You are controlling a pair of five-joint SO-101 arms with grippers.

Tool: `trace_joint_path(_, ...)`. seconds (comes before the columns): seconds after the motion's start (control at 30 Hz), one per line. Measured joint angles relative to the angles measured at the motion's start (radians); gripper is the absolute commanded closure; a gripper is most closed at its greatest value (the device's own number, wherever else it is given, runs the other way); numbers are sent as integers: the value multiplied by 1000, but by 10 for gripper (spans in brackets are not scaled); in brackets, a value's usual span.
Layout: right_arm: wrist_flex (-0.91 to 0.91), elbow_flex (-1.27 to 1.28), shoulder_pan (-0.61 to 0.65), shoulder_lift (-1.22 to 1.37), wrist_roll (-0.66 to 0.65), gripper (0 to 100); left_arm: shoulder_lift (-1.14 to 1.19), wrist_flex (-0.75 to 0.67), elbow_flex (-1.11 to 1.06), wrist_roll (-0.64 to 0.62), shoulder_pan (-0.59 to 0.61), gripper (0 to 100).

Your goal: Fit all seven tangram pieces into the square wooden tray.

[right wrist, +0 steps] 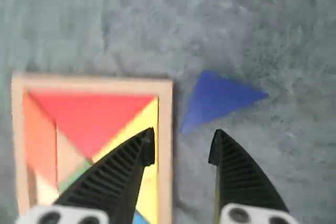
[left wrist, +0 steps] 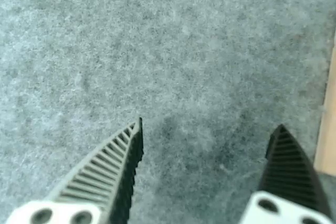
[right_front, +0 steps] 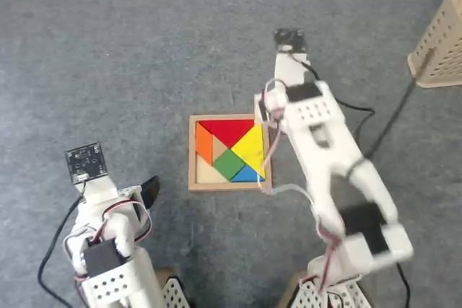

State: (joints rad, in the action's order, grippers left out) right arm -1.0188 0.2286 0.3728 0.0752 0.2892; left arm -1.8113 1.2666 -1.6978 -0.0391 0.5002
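The square wooden tray (right_front: 192, 171) lies mid-table on grey carpet. It holds a red triangle (right_front: 229, 133), a yellow triangle (right_front: 253, 151), an orange piece (right_front: 204, 146), a green square (right_front: 229, 164) and a small blue triangle (right_front: 247, 174); bare wood shows at its near left corner. The right arm (right_front: 317, 128) stretches over the tray's right edge. In the right wrist view a blue triangle (right wrist: 218, 100) lies on the carpet just outside the tray rim (right wrist: 165, 124). My right gripper (right wrist: 184, 139) is open above rim and triangle. My left gripper (left wrist: 210, 127) is open over bare carpet.
A pale perforated basket (right_front: 440, 41) stands at the far right edge. Cables trail from both arm bases. The left arm (right_front: 108, 236) sits at the near left, its gripper (right_front: 149, 191) left of the tray, whose edge (left wrist: 328, 129) shows in the left wrist view.
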Motion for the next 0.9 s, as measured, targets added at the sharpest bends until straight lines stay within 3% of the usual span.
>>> trace_joint_path(0.1, -25, -133, -28, 158, 115, 815, 0, 0, 0, 0, 0, 646)
trace_joint_path(0.4, -157, -483, -123, 496, 235, 812, 0, 0, 0, 0, 0, 646)
trace_joint_path(0.9, -187, -646, -110, 614, 239, 802, 0, 0, 0, 0, 0, 646)
